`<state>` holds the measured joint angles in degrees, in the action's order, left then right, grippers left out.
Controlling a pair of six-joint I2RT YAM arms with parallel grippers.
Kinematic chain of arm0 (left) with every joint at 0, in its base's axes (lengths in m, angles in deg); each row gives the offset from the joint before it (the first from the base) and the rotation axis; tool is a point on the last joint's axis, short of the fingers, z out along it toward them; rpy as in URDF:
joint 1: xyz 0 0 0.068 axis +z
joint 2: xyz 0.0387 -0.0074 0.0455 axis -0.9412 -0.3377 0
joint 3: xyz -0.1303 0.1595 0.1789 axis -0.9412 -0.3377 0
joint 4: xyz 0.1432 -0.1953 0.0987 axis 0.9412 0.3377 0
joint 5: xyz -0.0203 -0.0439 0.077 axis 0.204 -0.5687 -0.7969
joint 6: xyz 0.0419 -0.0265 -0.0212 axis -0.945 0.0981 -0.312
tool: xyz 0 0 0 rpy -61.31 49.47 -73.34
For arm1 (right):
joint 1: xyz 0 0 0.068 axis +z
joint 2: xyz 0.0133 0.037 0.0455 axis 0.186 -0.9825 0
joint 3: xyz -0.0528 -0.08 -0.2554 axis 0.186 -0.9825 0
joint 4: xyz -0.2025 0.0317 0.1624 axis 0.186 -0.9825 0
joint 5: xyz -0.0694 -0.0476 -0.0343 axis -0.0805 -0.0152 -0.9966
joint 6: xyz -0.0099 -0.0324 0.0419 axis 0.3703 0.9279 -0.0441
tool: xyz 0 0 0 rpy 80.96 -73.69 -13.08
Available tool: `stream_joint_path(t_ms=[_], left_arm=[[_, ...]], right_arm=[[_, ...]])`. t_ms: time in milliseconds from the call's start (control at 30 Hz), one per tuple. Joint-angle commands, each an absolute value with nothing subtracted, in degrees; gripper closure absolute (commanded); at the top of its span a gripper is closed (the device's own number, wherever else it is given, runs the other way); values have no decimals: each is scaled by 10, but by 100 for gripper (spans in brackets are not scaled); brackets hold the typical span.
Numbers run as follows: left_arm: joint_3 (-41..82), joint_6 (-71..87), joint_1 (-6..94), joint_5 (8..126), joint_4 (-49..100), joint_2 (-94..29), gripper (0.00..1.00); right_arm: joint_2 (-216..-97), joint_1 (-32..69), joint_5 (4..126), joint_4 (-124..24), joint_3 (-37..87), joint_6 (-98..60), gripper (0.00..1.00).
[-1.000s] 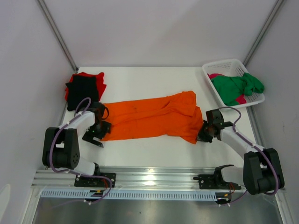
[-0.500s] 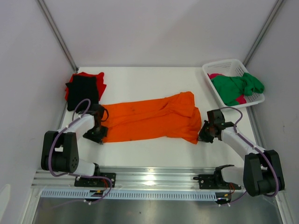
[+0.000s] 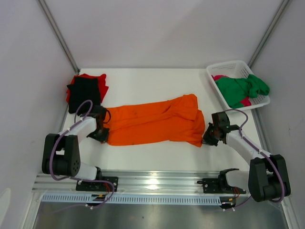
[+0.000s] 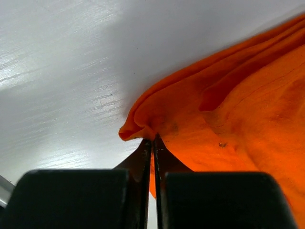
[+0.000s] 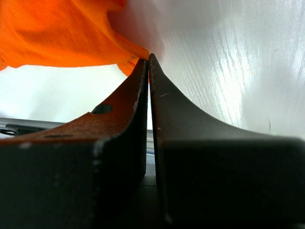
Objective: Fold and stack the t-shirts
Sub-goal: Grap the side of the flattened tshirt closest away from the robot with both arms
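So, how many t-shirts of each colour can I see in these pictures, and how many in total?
orange t-shirt: 1
red t-shirt: 1
black t-shirt: 1, lying on the red one
green t-shirt: 1, in the white basket
pink t-shirt: 1, in the same basket, mostly under the green one
Total: 5 t-shirts

The orange t-shirt (image 3: 152,125) is plain. Left of it sit a black t-shirt (image 3: 83,95) and red t-shirt (image 3: 101,85); right, a white basket (image 3: 224,69).
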<state>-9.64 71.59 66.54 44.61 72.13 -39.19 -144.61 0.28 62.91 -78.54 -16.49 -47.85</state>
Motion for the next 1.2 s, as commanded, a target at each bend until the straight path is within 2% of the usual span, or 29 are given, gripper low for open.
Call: stream_joint_path(t_ms=[0,500,1167], left_arm=[[-94,690,669,444,739,-414,99],[18,631,663,420,805,-388,99],[236,550,664,450,840,-555,99]], right_arm=[[-1433,-1,625,-789,-150,-470,100],[-1530,-2,618,-731,-43,-441,100],[-1672,-10,624,-699,118,-413,100]])
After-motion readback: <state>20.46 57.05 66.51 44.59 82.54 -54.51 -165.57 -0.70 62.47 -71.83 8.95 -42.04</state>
